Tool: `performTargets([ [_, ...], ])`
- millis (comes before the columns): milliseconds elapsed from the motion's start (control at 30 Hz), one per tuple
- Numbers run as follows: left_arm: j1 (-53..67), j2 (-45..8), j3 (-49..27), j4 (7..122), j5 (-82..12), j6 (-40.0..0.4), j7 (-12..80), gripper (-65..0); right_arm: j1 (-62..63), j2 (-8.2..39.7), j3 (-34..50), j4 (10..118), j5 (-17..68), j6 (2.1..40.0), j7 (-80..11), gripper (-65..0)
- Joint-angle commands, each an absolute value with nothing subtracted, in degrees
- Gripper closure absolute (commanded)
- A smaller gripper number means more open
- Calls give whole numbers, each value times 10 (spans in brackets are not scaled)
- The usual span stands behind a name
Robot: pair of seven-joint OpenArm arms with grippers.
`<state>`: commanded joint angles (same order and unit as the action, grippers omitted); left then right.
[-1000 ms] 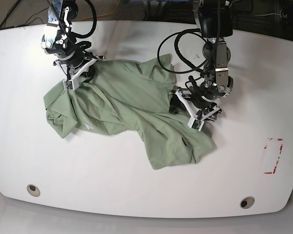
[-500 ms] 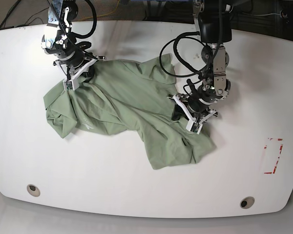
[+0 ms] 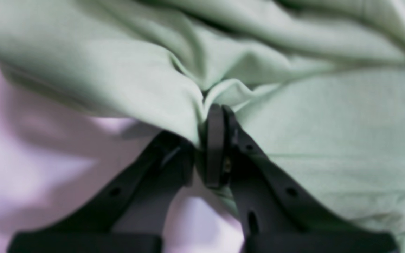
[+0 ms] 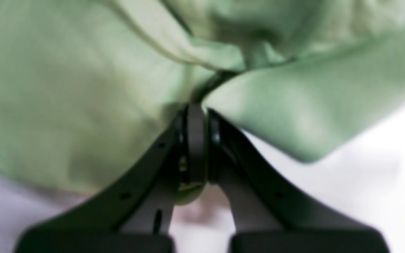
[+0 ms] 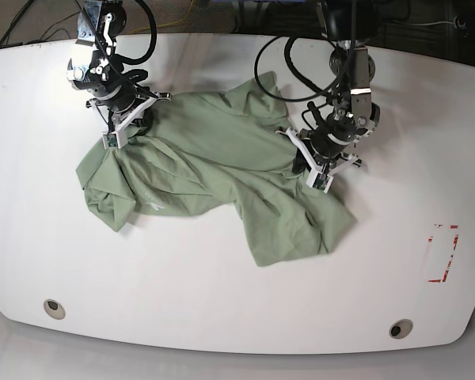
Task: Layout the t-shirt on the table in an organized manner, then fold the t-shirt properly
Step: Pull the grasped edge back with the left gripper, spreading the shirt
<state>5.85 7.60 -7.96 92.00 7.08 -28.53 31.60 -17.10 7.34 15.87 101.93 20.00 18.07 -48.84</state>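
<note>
The pale green t-shirt lies crumpled across the middle of the white table. In the base view my right gripper is at the shirt's upper left edge, shut on the cloth. Over at the shirt's right side, my left gripper is also shut on the cloth. The left wrist view shows its black fingers pressed together with t-shirt fabric pinched at their tips. In the right wrist view the fingers are closed on a fold of t-shirt.
Red tape marks sit near the table's right edge. Two grey grommets are set near the front edge. Black cables loop above the shirt at the back.
My left gripper has moved back and slightly up the table with the cloth in it, dragging the shirt's right side. The whole shirt has shifted a little to the right.
</note>
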Motion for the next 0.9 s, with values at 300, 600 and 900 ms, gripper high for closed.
performTargets([
  [300, 166, 55, -80, 1080, 71, -287, 423, -26, -173, 73, 159, 1021, 200, 181, -488, 0],
  [600, 238, 37, -79, 1110, 71, -289, 471, -29, -175, 73, 159, 1022, 201, 181, -488, 0],
  [900, 267, 13, -76, 1109, 71, -289, 480, -77, -175, 73, 157, 1022, 201, 181, -488, 0],
])
